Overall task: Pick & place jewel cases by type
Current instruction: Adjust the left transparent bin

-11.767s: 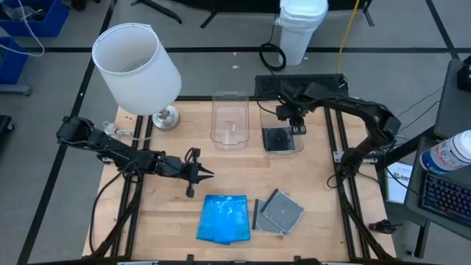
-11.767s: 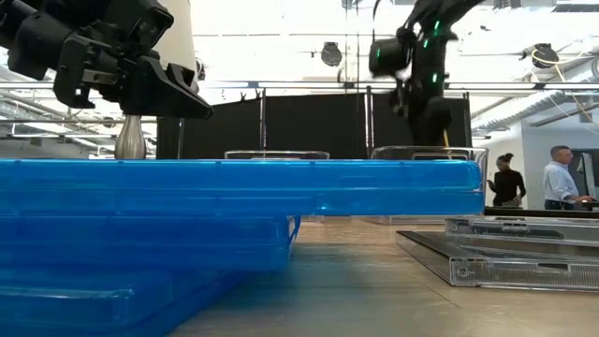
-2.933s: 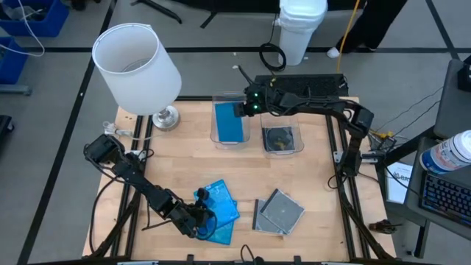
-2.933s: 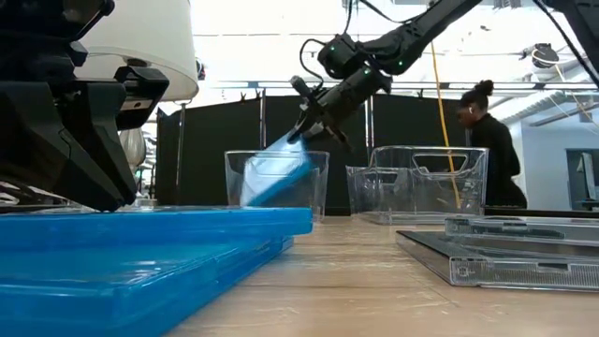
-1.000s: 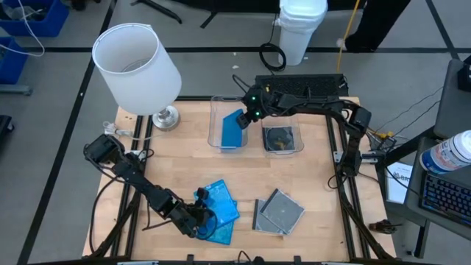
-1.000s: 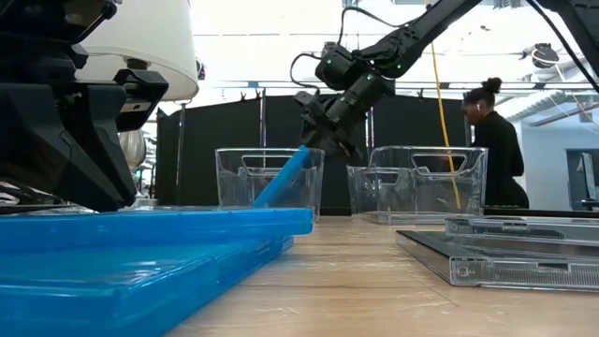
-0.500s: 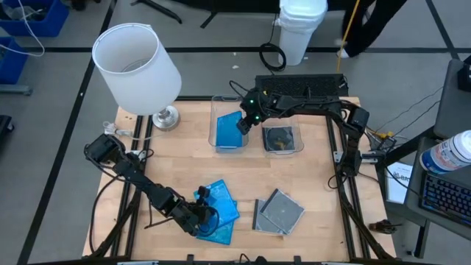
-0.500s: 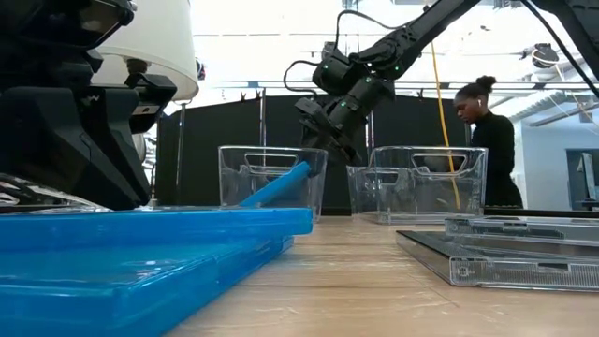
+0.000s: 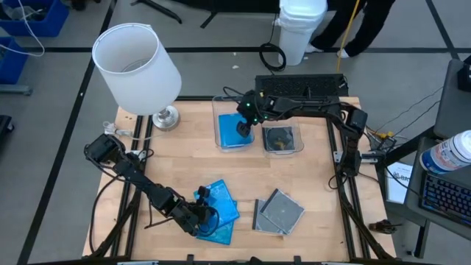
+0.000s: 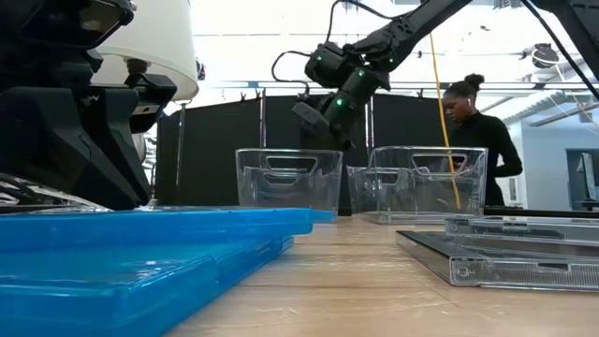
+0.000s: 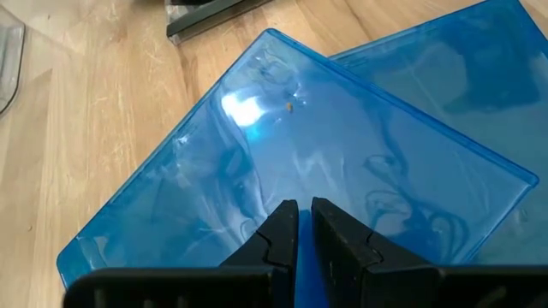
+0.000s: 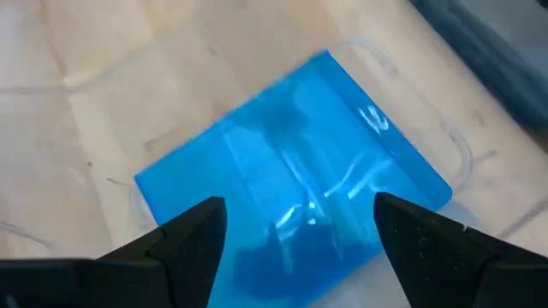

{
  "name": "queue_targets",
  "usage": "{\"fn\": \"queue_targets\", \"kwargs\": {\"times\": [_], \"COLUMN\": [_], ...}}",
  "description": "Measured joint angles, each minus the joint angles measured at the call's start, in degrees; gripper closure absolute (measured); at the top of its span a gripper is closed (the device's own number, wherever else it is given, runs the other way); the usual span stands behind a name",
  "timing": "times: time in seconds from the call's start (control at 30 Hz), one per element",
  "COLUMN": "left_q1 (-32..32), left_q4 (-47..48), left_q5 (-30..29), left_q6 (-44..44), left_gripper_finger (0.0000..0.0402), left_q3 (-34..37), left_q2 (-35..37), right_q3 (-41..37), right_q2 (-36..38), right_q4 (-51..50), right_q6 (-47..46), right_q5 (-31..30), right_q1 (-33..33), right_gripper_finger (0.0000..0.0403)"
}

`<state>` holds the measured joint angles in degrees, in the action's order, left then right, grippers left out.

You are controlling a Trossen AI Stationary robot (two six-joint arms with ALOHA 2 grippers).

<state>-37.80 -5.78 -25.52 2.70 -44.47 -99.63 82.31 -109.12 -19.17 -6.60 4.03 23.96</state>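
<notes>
Looking first at my right gripper point(image 9: 244, 126), I see its fingers spread wide and empty above the left bin point(image 9: 221, 104), with a blue case point(image 12: 291, 192) lying flat on the bin's floor beneath them. My left gripper point(image 11: 298, 224) is down at the near edge of the table, fingers nearly closed over the flat top face of the top blue case point(image 11: 300, 162) of the stack of blue cases point(image 9: 219, 210). Just to its right lie the grey cases point(image 9: 279, 212), and one dark-insert case point(image 9: 280, 138) sits in the right bin point(image 9: 298, 147).

I judge these cases light, stiff and slick, and brittle at hinges and corners; the thin edge is the only real purchase, so I'd take each at mid-edge, not by a corner, and squeeze gently.

What I can't settle: how many blue cases remain in the stack, since they overlap and the left arm covers part of them. The grey pile's count is unclear too. In the low view the bin's blue case is only a sliver behind clear plastic.
</notes>
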Motion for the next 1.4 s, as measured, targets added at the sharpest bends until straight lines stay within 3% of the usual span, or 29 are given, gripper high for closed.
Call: {"fn": "queue_targets", "kwargs": {"times": [0.2,0.4,0.5,0.63,0.77,0.83,1.0,1.2,1.4], "left_q1": [0.3,0.6,0.6,0.6,0.7,0.7,0.7,0.5,0.5], "left_q4": [0.0,-0.3,-0.6,-2.4,-7.0,-9.3,-12.4,-12.9,-14.2], "left_q5": [0.0,0.0,0.0,-0.1,-0.7,-1.0,-1.2,-1.6,-1.6], "left_q6": [0.0,-0.9,-0.8,-1.2,-2.8,-3.4,-2.9,4.1,5.1], "left_gripper_finger": [0.0355,0.0355,0.0355,0.0355,0.0355,0.0355,0.0355,0.0355,0.0355], "left_q3": [0.0,0.0,0.0,0.0,0.0,0.0,0.0,0.0,0.0], "left_q2": [0.0,0.0,0.0,0.0,0.0,0.0,0.0,0.0,0.0], "right_q3": [3.2,6.7,6.9,6.9,6.9,6.7,3.3,-6.9,-18.7], "right_q2": [0.0,5.2,10.6,17.0,21.9,23.9,28.0,31.9,32.2], "right_q4": [0.1,-4.7,-7.9,-15.7,-22.3,-25.8,-28.4,-26.6,-19.7], "right_q6": [2.7,15.1,21.4,26.1,21.2,18.9,12.7,8.1,6.5], "right_q5": [0.2,0.1,-3.2,-11.1,-13.2,-13.2,-16.3,-24.0,-23.6], "right_q1": [-2.1,-5.4,-7.4,-10.2,-12.9,-14.7,-21.2,-30.7,-33.5], "right_gripper_finger": [0.0122,0.0153,0.0195,0.0279,0.0371,0.0394,0.0391,0.0398,0.0402]}}
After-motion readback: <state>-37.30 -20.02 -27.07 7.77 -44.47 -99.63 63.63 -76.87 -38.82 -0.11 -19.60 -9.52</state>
